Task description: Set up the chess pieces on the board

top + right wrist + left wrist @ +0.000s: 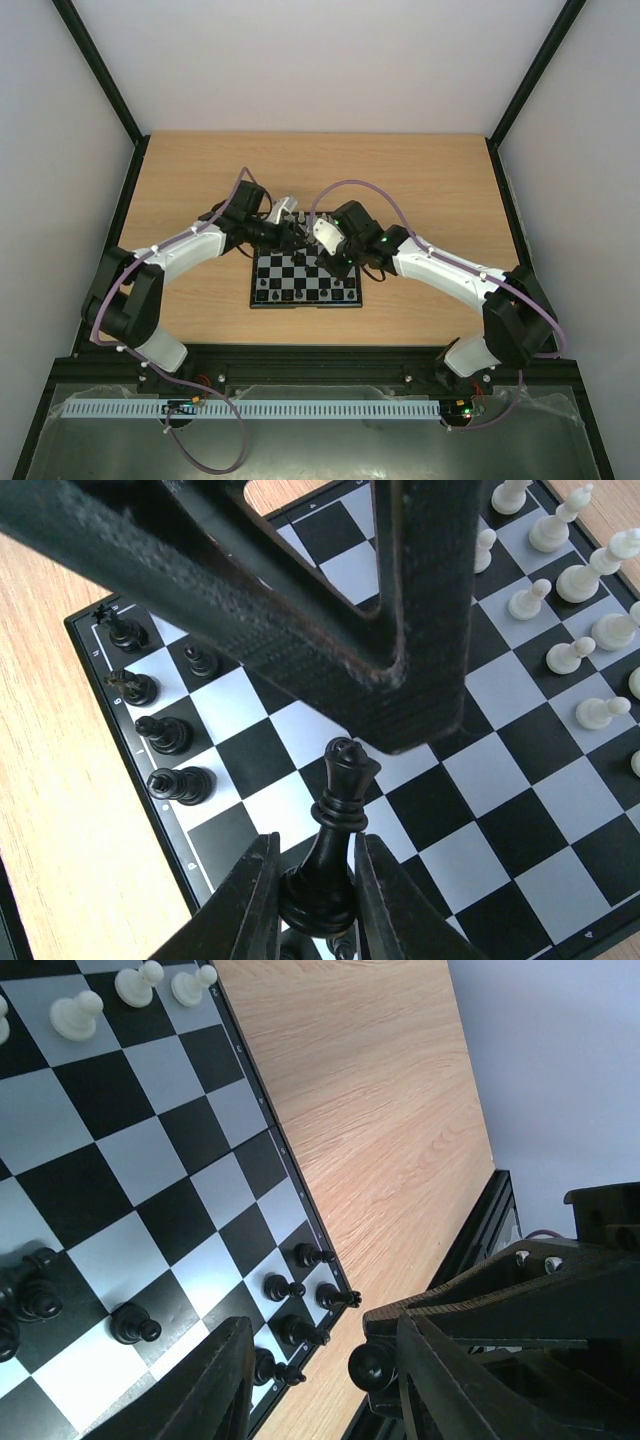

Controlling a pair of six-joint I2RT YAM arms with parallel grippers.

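Observation:
The board (305, 303) lies mid-table under both grippers. My right gripper (315, 860) is shut on the base of a tall black chess piece (340, 790) and holds it above the board's dark squares. In the left wrist view the same black piece (372, 1365) shows as a round end against my left gripper's right finger (440, 1370). The other finger (215, 1380) stands well away, so the left gripper (318, 1340) is open around it. Black pieces (297, 1331) stand along one board edge and white pieces (75, 1012) along the opposite one.
More black pieces (180, 783) line the board's left edge in the right wrist view, and white ones (575, 580) its right side. Bare wooden table (420, 180) surrounds the board, with a black frame rail (480, 1230) at the table's edge.

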